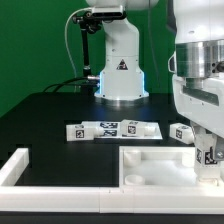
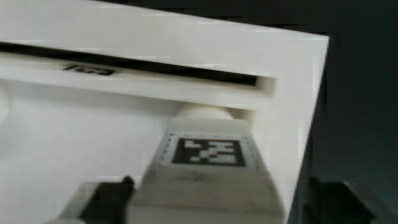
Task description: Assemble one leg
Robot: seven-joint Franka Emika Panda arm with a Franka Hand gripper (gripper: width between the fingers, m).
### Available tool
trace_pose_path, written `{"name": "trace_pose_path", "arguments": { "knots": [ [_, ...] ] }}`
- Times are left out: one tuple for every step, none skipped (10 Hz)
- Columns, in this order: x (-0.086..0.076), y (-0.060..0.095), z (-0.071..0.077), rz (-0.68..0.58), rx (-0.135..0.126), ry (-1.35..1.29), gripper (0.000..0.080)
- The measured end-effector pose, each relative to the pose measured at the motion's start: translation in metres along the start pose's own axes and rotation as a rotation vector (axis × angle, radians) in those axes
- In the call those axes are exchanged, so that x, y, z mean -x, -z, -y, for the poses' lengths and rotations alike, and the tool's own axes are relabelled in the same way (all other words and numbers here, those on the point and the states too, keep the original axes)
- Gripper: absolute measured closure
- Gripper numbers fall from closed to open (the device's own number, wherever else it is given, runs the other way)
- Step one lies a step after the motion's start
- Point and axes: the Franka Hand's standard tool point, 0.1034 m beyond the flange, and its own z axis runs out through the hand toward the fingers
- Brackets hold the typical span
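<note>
My gripper is opening around a leg, a stubby white peg-block with a black-and-white tag, at the near right corner of the large square white tray. In the wrist view the leg fills the space between my two dark fingers, tag up, and points at the tray's corner. I cannot tell whether the leg touches the tray. My gripper sits at the frame's edge.
The marker board lies behind the tray. Another leg lies at its right end. A white L-shaped rail stands at the exterior view's left. The arm's base is at the back.
</note>
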Motion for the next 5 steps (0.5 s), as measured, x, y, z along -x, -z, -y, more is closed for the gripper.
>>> {"name": "trace_pose_path", "arguments": {
  "knots": [
    [-0.0003, 0.0, -0.0002, -0.004, 0.003, 0.039, 0.0267],
    [-0.0005, 0.0014, 0.0, -0.019, 0.012, 0.265, 0.0172],
    [0.0011, 0.0039, 0.001, -0.032, 0.019, 0.465, 0.0156],
    [0.0014, 0.0039, 0.0006, -0.037, 0.018, 0.597, 0.0151],
    [0.0006, 0.0035, 0.0003, -0.038, 0.019, 0.651, 0.0151]
  ]
}}
